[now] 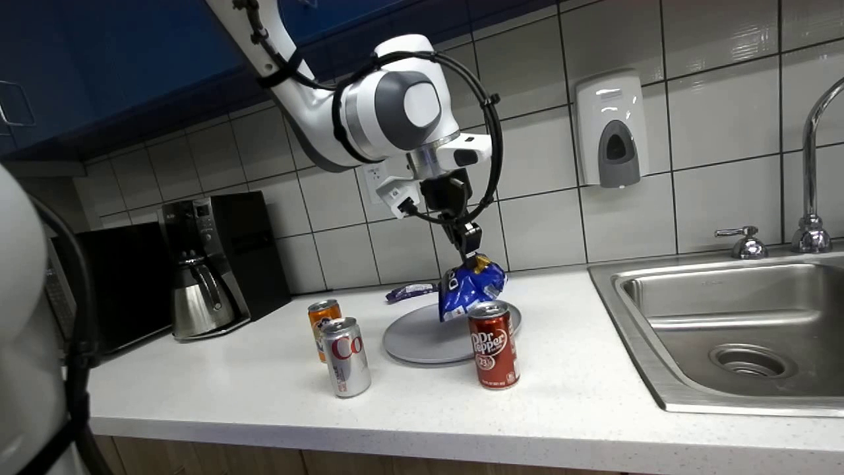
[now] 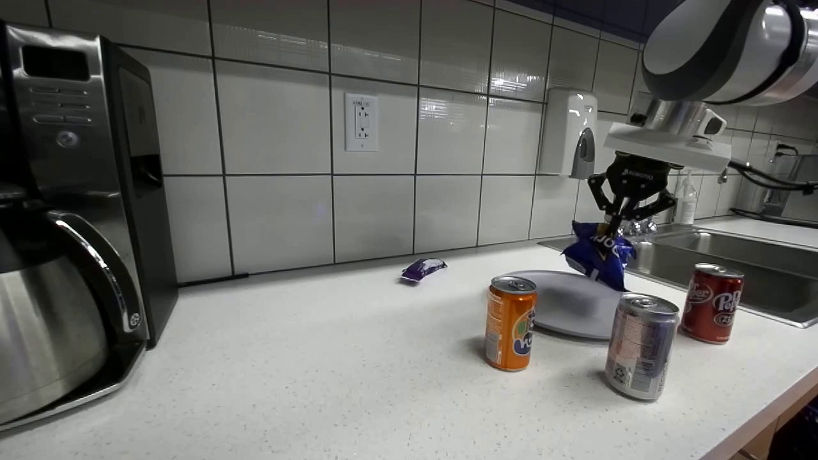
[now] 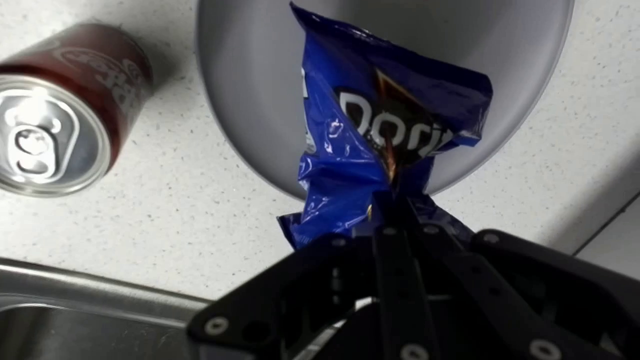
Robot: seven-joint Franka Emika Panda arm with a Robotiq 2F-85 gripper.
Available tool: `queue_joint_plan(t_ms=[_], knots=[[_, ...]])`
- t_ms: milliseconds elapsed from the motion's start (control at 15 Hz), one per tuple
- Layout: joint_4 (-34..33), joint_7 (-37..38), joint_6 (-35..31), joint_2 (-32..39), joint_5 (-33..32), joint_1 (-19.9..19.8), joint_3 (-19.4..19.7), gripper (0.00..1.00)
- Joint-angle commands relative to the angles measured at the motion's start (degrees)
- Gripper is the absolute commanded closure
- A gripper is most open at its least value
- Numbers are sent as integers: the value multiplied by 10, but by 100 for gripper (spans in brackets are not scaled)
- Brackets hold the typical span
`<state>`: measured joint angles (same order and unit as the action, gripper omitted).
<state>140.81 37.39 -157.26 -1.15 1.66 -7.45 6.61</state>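
Fingers [image 3: 384,209]: pinching the Doritos bag [image 3: 367,130]
Doritos bag: hanging mostly below the fingers
Gray plate [image 1: 415,340]: on the counter [image 1: 560,396], beneath the fingers
Dr Pepper can [image 1: 493,349]: upright, near the fingers

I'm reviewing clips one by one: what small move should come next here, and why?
Probably carry the held-up bag right, off the plate, with the gripper before releasing: it pinches the blue snack bag over the gray plate, and whether bag and plate touch is unclear.
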Motion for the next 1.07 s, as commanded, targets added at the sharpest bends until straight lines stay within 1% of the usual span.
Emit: queue_joint_plan(t_ms=[0, 533, 1000], knots=[[-43, -55, 15, 17, 35, -6, 10, 100], [-169, -111, 33, 107, 89, -18, 36, 100], [-261, -112, 60, 190, 100, -29, 52, 100]])
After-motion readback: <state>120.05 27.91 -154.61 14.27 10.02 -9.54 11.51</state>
